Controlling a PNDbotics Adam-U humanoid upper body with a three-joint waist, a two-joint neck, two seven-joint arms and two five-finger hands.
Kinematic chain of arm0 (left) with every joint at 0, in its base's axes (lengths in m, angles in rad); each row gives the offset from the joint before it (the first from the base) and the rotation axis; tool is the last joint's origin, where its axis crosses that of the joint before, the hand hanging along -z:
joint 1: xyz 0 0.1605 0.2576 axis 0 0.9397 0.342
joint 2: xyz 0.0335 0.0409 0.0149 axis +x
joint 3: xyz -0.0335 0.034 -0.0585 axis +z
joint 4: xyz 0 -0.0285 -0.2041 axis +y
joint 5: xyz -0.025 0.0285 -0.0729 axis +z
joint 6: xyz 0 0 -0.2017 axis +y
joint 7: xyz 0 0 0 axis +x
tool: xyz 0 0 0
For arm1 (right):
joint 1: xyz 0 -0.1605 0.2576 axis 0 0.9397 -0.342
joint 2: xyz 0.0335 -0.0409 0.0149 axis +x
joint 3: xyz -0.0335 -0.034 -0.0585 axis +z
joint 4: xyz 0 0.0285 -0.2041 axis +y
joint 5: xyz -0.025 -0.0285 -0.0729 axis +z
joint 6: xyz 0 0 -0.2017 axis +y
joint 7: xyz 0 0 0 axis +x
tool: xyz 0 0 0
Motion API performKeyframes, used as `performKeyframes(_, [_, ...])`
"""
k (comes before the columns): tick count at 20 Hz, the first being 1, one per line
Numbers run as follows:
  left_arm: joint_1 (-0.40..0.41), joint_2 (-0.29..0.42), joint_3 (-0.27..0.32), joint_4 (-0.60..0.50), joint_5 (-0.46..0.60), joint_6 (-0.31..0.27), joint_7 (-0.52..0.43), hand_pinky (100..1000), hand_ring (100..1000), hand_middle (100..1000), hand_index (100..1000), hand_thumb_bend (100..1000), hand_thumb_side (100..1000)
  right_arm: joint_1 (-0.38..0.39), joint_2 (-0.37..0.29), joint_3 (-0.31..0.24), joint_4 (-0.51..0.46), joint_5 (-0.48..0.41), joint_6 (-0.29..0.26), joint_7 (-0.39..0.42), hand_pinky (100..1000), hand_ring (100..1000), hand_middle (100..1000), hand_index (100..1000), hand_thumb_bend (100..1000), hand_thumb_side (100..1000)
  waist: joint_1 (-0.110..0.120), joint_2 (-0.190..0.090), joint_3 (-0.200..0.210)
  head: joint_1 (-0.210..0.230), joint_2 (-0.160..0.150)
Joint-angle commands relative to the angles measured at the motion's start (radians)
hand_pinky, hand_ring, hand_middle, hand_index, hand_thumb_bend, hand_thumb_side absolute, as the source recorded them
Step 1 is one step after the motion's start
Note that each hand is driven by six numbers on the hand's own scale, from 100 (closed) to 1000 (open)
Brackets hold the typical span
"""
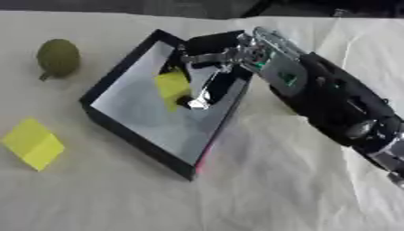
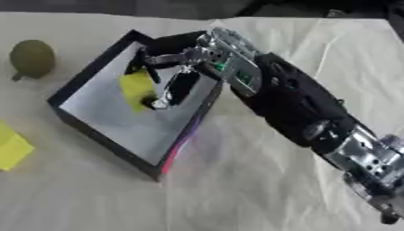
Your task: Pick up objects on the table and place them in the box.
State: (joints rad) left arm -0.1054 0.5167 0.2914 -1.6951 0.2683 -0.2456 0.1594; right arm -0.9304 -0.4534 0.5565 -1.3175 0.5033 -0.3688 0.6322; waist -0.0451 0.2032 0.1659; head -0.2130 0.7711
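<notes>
Fingers (image 1: 207,85) of right hand (image 1: 236,56) curled inside one black-walled, grey-floored box (image 1: 138,131), pinching one yellow cube (image 1: 172,86). Second yellow cube (image 1: 33,143) and one green round fruit (image 1: 57,57) on cloth-covered counter (image 1: 276,180).

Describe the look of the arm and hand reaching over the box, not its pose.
The right arm is a bulky black shell with silver metal joints near the wrist and lower down. A green patch, seemingly exposed electronics, shows on the silver wrist section. The right hand has slim silver and black fingers. No left arm appears.
</notes>
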Motion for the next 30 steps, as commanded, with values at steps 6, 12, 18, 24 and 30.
performKeyframes(6, [-0.001, 0.015, 0.011, -0.012, -0.003, 0.003, -0.003, 821, 742, 704, 824, 100, 676, -0.024, 0.000, -0.014, 0.049, 0.083, -0.065, -0.006, 847, 677, 572, 744, 100, 504, -0.011, -0.001, 0.003, -0.004, -0.001])
performKeyframes(12, [0.000, 0.015, 0.010, -0.011, -0.004, 0.004, -0.006, 821, 743, 705, 824, 100, 677, -0.041, 0.000, -0.019, 0.062, 0.128, -0.139, 0.020, 941, 830, 719, 901, 291, 472, -0.012, -0.002, 0.000, -0.005, -0.001])
performKeyframes(18, [0.004, 0.015, 0.011, -0.010, -0.004, 0.003, -0.005, 822, 743, 706, 826, 100, 678, -0.044, -0.007, -0.029, 0.044, 0.191, -0.175, -0.019, 1000, 879, 782, 975, 457, 465, -0.011, -0.003, -0.002, -0.007, -0.001])
performKeyframes(24, [0.004, 0.014, 0.010, -0.009, -0.004, 0.002, -0.008, 822, 744, 705, 825, 100, 678, -0.039, -0.012, -0.037, 0.034, 0.162, -0.168, -0.020, 1000, 853, 764, 969, 424, 377, -0.007, -0.003, -0.003, -0.010, -0.001])
performKeyframes(30, [0.009, 0.015, 0.014, -0.008, -0.008, 0.001, -0.006, 822, 744, 705, 826, 100, 675, -0.054, -0.058, -0.090, -0.091, 0.009, -0.091, -0.037, 989, 822, 730, 962, 313, 287, -0.005, -0.008, -0.010, -0.006, -0.001])
